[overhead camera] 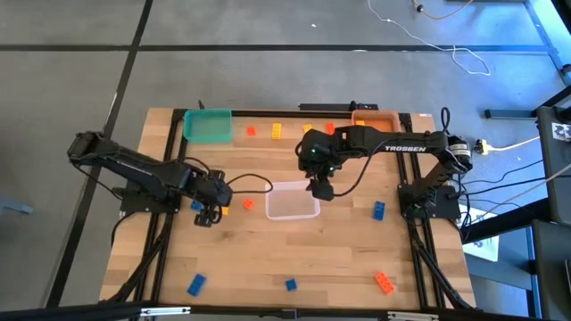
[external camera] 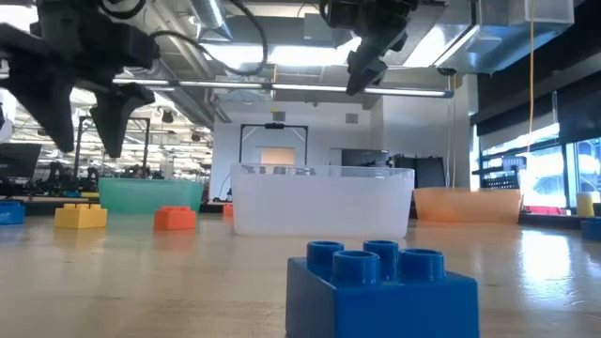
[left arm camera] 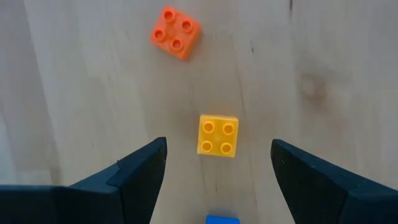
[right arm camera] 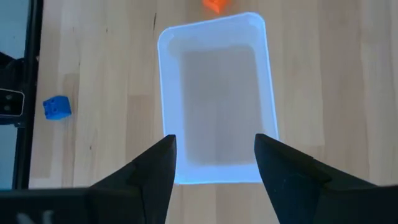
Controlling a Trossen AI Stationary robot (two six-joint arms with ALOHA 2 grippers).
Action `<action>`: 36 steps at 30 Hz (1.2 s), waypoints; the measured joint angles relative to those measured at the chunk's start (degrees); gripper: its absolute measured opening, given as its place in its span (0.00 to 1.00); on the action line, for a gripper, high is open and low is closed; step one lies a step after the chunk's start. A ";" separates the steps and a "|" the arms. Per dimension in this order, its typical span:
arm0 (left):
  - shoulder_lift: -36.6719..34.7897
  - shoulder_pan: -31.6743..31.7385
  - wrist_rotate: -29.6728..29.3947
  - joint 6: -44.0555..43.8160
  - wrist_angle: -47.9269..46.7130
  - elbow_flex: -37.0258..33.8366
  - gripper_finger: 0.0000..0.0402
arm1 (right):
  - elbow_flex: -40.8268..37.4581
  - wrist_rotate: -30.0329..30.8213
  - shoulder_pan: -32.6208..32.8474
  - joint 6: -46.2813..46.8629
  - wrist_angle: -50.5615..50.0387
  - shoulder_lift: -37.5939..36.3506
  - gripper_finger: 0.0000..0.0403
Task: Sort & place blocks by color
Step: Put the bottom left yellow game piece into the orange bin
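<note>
your left gripper (left arm camera: 214, 171) hangs over the yellow block (left arm camera: 217, 135), fingers spread wide and holding nothing — the block sits on the counter (left arm camera: 323, 74) between them, an orange block (left arm camera: 175, 31) beyond. drop straight, centred, then close. your right gripper (right arm camera: 214, 165) waits over the clear bin (right arm camera: 214, 34), open and empty.

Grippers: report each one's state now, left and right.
Left gripper: open, empty, above the yellow block.
Right gripper: open, empty, over the clear bin.
</note>
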 joint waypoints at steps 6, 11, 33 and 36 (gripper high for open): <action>2.42 0.00 0.00 -1.29 5.20 -3.31 0.70 | 0.02 -0.07 0.00 0.04 1.14 0.00 0.54; 2.28 0.04 -0.01 -3.01 9.90 -7.45 0.70 | 0.02 -1.08 0.00 0.03 1.51 0.00 0.54; 2.17 0.07 0.02 -10.35 22.74 -17.69 0.70 | 0.02 -5.75 0.00 0.17 1.72 0.00 0.54; 2.25 0.07 -0.11 -11.89 24.08 -17.74 0.70 | 0.02 -5.64 0.00 0.20 1.72 0.00 0.54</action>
